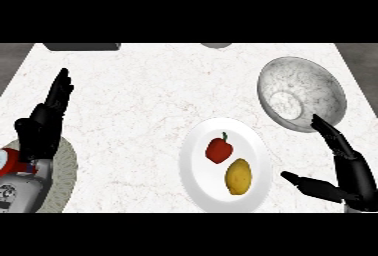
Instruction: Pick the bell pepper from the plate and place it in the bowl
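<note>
The right hand (pixel 345 172) shows at the lower right of the frame, spread wide: its fingers point up toward the bowl (pixel 303 93) and its thumb sticks out to the left toward the plate (pixel 224 165). It holds nothing. The topmost fingertip lies at the bowl's lower rim; whether it touches the rim cannot be told. The thumb tip ends just beside the plate's right edge, apart from it.

The pepper (pixel 219 149), red with a short stem, lies on the white plate at lower centre, in the plate's upper left part. A lemon (pixel 238 176) lies on the same plate just below and to the right of the pepper, very close to it.

The grey marbled bowl stands at the upper right, above and to the right of the plate.

The left hand (pixel 46 117) rests at the left edge of the frame, fingers straight and pointing up, holding nothing.
</note>
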Tool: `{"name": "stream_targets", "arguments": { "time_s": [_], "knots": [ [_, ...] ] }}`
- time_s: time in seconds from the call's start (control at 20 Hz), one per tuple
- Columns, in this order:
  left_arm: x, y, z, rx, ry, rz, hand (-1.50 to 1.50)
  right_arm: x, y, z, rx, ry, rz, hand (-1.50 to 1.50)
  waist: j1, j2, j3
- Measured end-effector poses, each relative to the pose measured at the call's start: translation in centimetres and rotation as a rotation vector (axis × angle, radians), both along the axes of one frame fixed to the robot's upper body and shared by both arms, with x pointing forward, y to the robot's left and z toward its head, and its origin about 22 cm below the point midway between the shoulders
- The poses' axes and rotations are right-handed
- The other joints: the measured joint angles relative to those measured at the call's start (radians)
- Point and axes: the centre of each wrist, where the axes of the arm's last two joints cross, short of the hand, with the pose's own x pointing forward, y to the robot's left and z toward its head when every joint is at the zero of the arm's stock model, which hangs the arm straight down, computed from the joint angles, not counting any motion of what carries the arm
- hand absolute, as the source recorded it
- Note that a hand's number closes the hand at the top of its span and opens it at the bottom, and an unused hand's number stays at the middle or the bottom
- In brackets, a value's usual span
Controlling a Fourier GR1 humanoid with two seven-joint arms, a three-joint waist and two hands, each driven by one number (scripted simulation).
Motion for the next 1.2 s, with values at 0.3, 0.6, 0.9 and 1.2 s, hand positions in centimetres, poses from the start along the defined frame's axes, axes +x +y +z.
{"name": "stream_targets", "arguments": {
  "time_s": [0.3, 0.6, 0.9, 1.2],
  "knots": [
    [0.3, -0.2, 0.6, 0.002, -0.002, -0.007, 0.0, 0.8, 1.1, 5.1, -0.255, 0.143, 0.063, -1.5, 0.008, 0.001, -0.003],
    [0.6, -0.4, 1.5, -0.004, -0.003, -0.017, 0.0, 2.9, 4.5, 9.0, -0.456, 0.307, 0.137, -1.5, 0.021, 0.003, -0.002],
    [0.6, -0.9, 1.1, -0.012, -0.006, -0.017, 0.0, 5.2, 9.9, 10.5, -0.541, 0.429, 0.239, -1.5, 0.025, 0.004, -0.001],
    [0.4, -1.2, 0.8, -0.006, -0.01, -0.018, 0.0, 6.6, 12.9, 9.5, -0.624, 0.525, 0.308, -1.5, 0.019, 0.004, 0.0]
  ]
}}
